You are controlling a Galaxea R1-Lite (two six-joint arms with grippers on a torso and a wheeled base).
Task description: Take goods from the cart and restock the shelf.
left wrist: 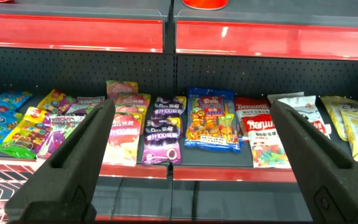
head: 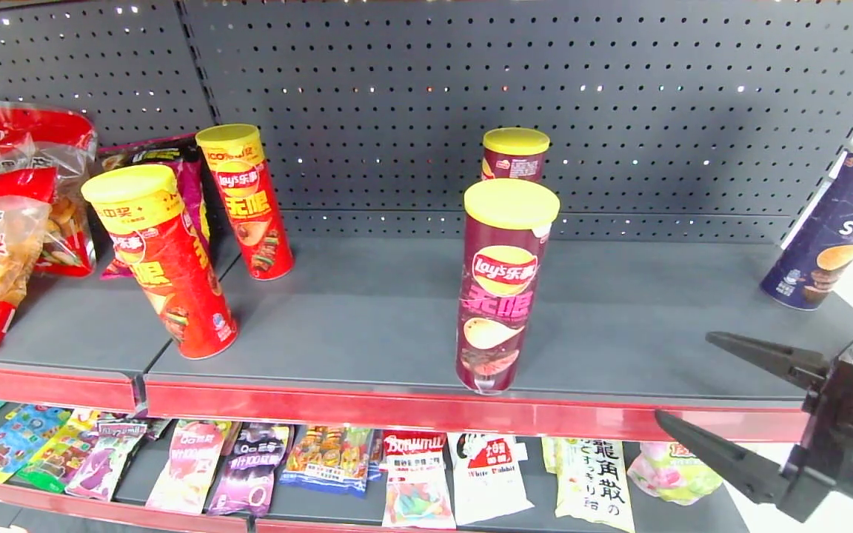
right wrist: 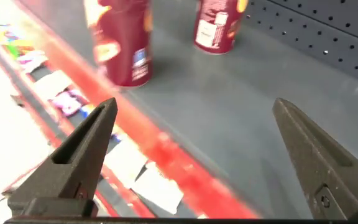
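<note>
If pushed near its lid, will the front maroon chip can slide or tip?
Probably tip: the maroon can is tall, narrow and upright. It stands near the shelf's red front edge, so it might fall off. Lying down, it would likely roll.

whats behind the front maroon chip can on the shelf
A second maroon can with a yellow lid stands behind it, close to the pegboard back wall. From the head view the front maroon can covers its lower half and the shelf between them.
</note>
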